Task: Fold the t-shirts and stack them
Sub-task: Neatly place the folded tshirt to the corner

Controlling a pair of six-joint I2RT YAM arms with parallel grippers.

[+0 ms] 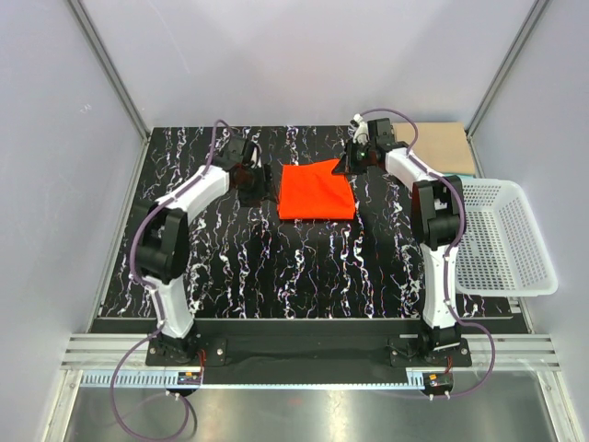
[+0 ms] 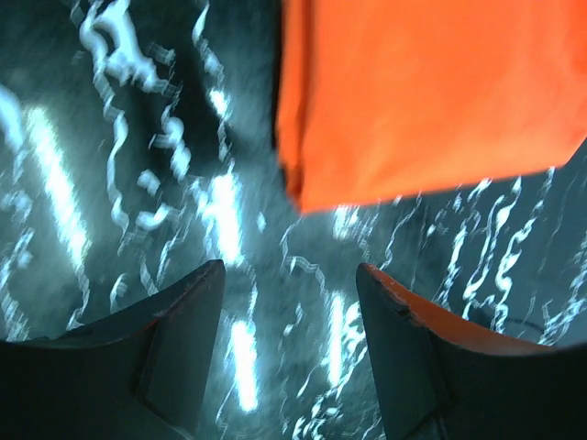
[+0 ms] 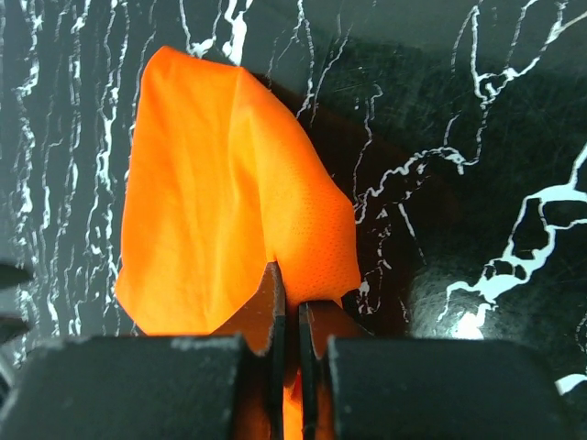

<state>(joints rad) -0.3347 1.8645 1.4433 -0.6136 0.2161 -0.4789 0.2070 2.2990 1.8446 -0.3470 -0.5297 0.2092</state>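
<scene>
I have the right end effector [image 3: 289, 310] pinching a corner of the orange-red t-shirt [image 3: 206, 229]; the left end effector [image 2: 289, 298] is wide and empty, shirt just ahead.

The left arm [image 1: 196, 193], white links with black joints, rises from its base at the near left, bends at the elbow and reaches far and to the right. Its black 2-finger left gripper [image 2: 289, 275] points downward, jaws spread wide apart. The right arm [image 1: 440, 276] stands up from the near right base, folds at its elbow and stretches far and to the left. The black right gripper [image 3: 289, 307] has its 2 fingers pressed almost together, pinching an edge of the bright orange-red cloth t-shirt [image 3: 211, 229].
</scene>
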